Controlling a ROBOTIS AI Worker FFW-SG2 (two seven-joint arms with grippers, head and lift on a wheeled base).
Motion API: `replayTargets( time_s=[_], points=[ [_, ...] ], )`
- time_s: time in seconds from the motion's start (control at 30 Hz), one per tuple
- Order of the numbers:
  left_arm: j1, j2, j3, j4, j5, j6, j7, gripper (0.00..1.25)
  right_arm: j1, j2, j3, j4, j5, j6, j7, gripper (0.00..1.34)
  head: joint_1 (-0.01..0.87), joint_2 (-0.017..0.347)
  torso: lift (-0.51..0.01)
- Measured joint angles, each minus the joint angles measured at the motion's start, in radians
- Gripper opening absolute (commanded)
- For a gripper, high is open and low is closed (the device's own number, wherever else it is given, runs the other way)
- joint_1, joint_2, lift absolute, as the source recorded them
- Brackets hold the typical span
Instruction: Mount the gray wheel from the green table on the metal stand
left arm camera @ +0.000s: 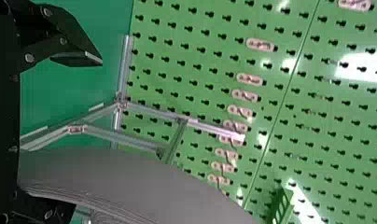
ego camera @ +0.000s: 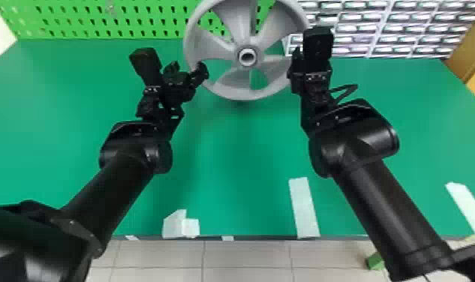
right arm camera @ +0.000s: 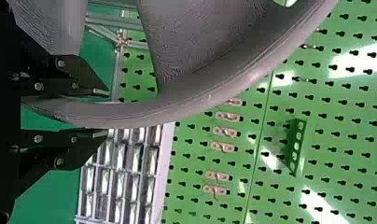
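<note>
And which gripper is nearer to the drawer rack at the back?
Right: the right gripper is at the right side of the gray wheel, toward the drawer rack; the left gripper is across the wheel, farther away.

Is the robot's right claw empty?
No, the rim of the gray wheel runs between the two fingers of the right claw.
</note>
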Motion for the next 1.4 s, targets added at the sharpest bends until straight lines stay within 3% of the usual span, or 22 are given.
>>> replayTargets(
  time_s=[0.33,0.7,0.83,0.97,1.2,1.4],
  points=[
    [0.0,0.0,-0.004,0.001,0.003,-0.004,-0.009,0.83,0.001,0.001,0.001,0.0,-0.002,-0.008,0.0,0.56,0.867,0.052,-0.1],
    [0.0,0.001,-0.011,0.001,0.003,-0.006,-0.009,1.02,0.001,0.001,0.003,0.0,-0.002,-0.013,0.0,0.68,0.867,0.052,-0.1],
    [0.0,0.001,-0.013,0.0,0.001,-0.008,-0.009,1.07,0.001,0.001,0.002,0.0,-0.002,-0.013,0.0,0.81,0.867,0.052,-0.1],
    [-0.002,0.001,-0.016,-0.001,-0.001,-0.009,-0.01,1.16,0.001,0.002,0.002,0.0,-0.002,-0.013,0.0,0.82,0.867,0.052,-0.1],
    [-0.003,0.001,-0.018,-0.001,-0.004,-0.009,-0.015,1.19,0.001,0.002,0.001,0.0,-0.002,-0.013,0.001,0.89,0.867,0.052,-0.1],
    [-0.003,0.001,-0.019,-0.001,-0.006,-0.011,-0.017,1.19,0.0,0.003,0.0,0.0,-0.002,-0.013,0.001,1.13,0.867,0.052,-0.1]
  ],
)
